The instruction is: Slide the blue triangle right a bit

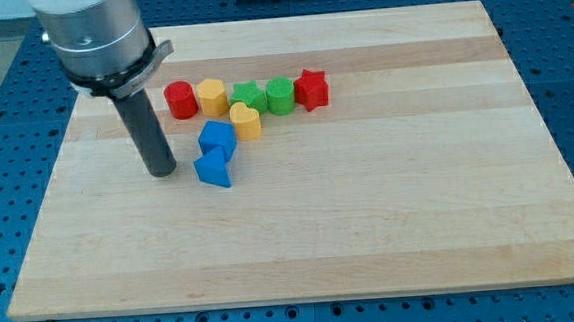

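Note:
The blue triangle [214, 169] lies on the wooden board [370, 206] left of centre. A blue cube [218, 137] touches it just above. My tip [163, 173] rests on the board just to the left of the blue triangle, a small gap away. The rod rises from it to the arm's metal end at the view's top left.
A row of blocks sits above: a red cylinder [180, 99], a yellow hexagon [212, 95], a green star [250, 95], a green cylinder [280, 94] and a red star [311, 89]. A yellow heart [246, 121] lies below the row, beside the blue cube.

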You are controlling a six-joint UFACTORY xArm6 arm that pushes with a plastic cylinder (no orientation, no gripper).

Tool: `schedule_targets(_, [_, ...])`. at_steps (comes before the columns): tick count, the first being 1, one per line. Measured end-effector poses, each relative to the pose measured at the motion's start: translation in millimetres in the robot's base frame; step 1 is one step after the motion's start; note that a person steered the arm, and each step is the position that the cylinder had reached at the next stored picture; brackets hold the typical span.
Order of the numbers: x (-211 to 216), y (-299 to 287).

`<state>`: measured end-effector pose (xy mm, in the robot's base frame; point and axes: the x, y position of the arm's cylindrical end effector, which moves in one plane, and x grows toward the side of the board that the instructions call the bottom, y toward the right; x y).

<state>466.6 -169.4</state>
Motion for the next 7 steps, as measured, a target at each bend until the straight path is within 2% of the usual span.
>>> schedule_targets(2, [22.2,2.4])
schedule_targets(5, [-6.1,30.8])
schedule_targets(7, [11.4,30.5])
